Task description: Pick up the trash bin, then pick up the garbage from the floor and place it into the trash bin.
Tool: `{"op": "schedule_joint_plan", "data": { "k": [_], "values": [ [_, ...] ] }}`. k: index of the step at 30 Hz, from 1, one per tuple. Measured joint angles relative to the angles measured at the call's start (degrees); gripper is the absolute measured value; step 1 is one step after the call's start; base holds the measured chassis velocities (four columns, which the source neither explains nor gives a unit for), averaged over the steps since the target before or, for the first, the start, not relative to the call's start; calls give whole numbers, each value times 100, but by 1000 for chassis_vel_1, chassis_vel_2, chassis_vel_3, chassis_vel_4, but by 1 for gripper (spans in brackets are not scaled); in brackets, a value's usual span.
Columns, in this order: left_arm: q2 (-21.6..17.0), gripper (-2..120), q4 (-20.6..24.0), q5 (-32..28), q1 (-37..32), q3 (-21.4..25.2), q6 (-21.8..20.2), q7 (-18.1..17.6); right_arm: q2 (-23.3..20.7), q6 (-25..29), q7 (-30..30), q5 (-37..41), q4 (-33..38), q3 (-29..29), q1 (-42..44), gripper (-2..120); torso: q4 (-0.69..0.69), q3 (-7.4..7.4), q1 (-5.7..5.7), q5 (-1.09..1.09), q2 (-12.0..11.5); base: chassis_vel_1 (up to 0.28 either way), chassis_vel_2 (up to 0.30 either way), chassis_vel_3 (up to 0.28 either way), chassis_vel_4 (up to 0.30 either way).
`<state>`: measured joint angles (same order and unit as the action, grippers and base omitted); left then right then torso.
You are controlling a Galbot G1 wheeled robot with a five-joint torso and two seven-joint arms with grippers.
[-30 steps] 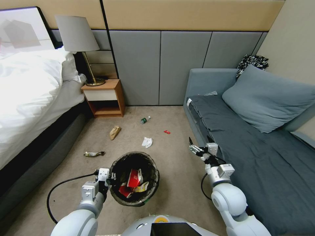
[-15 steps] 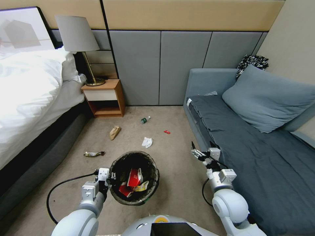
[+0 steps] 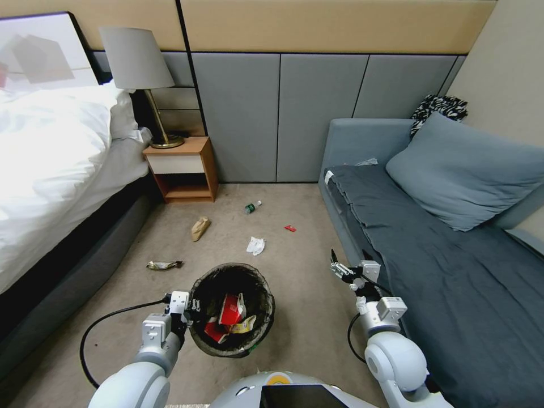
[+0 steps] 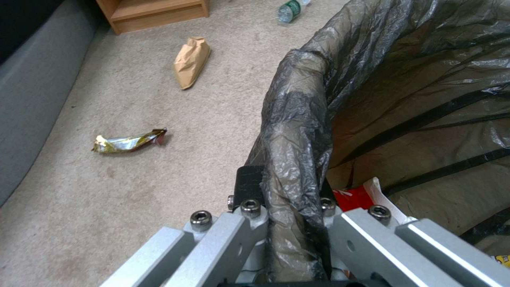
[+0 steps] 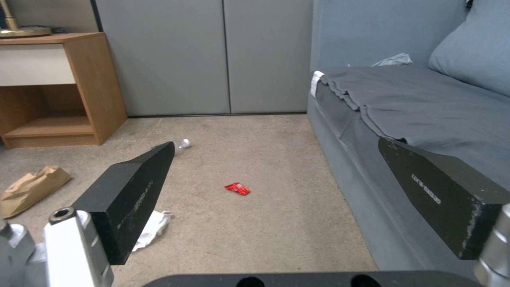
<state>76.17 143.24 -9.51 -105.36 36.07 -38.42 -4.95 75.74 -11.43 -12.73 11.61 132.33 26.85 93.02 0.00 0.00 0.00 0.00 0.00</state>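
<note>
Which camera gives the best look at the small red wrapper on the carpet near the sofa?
The right wrist view: the red wrapper lies alone on bare carpet, framed between the open right tool's fingers. The head view shows it as a small speck beyond the trash bin. The left wrist view looks elsewhere.

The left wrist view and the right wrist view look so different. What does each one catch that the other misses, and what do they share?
Left wrist alone: the left gripper clamped on the bag-lined rim of the trash bin, red litter inside it, and a gold wrapper on the carpet.

Right wrist alone: the right gripper open and empty above the floor, a small red wrapper, a white paper wad and the grey sofa.

Both: the tan paper scrap, the small bottle and the wooden nightstand.
</note>
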Motion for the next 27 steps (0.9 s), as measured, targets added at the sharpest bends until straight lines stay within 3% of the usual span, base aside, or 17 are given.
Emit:
{"op": "schedule_joint_plan", "data": {
  "k": [27],
  "values": [
    [29, 1, 0, 11, -16, -3, 10, 0, -11, 12, -40, 34, -34, 1, -40, 100, 0, 0, 0, 0, 0, 0, 0, 0, 0]
  ]
}}
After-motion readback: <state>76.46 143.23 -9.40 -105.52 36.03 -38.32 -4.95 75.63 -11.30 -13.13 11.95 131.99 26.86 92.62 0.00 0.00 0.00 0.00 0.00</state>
